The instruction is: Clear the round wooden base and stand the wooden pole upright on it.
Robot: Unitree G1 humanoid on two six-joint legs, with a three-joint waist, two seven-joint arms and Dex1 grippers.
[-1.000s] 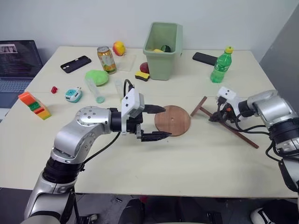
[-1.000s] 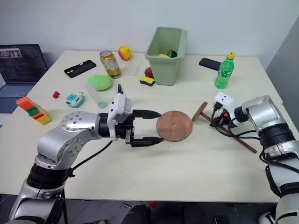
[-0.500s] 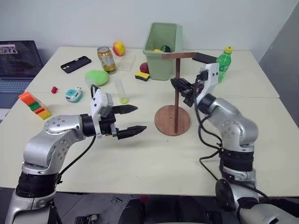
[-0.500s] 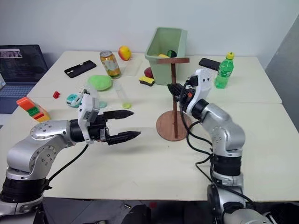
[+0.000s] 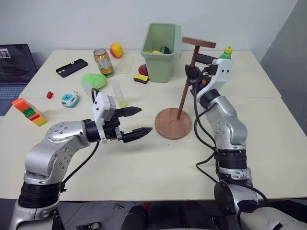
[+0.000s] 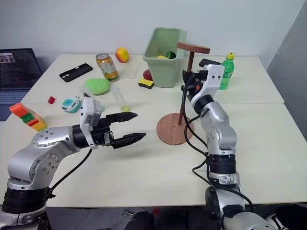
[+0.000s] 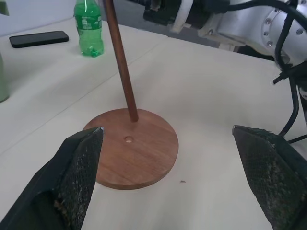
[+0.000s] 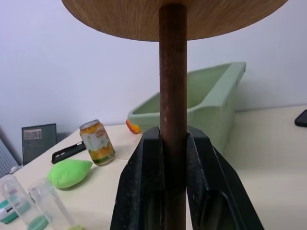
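A pale table (image 5: 158, 163) holds a flat round wooden base (image 5: 173, 123) near its middle, with a small hole at its centre and nothing else lying on it. The wooden pole (image 5: 188, 86) stands on this base with its lower tip resting just beside the hole, on the far-right side of it. The pole leans, its top tilted to the right and away, and the disc fixed to its end sits at the top.

The right gripper (image 5: 193, 78) is clamped on the pole's upper half, its two black fingers (image 8: 146, 191) pressed against either side of the rod just under the disc.

The left gripper (image 5: 136, 121) hovers above the table to the left of the base, well apart from it. Its jaws are spread wide and hold nothing, and they point to the right toward the base.

Farther back, a light green bin (image 5: 161, 45) stands behind the base with some fruit inside. To its left are a drink can (image 5: 100, 62), an apple (image 5: 115, 50), a black phone (image 5: 71, 67) and a bright green sponge (image 5: 93, 80). A clear plastic tube (image 5: 118, 93) lies between the sponge and the left gripper. A green soda bottle (image 6: 227, 71) and a second black phone (image 7: 40, 38) sit at the far right. At the left edge lie an orange and green block (image 5: 28, 111), a small teal gadget (image 5: 70, 99) and an open laptop (image 5: 13, 63).
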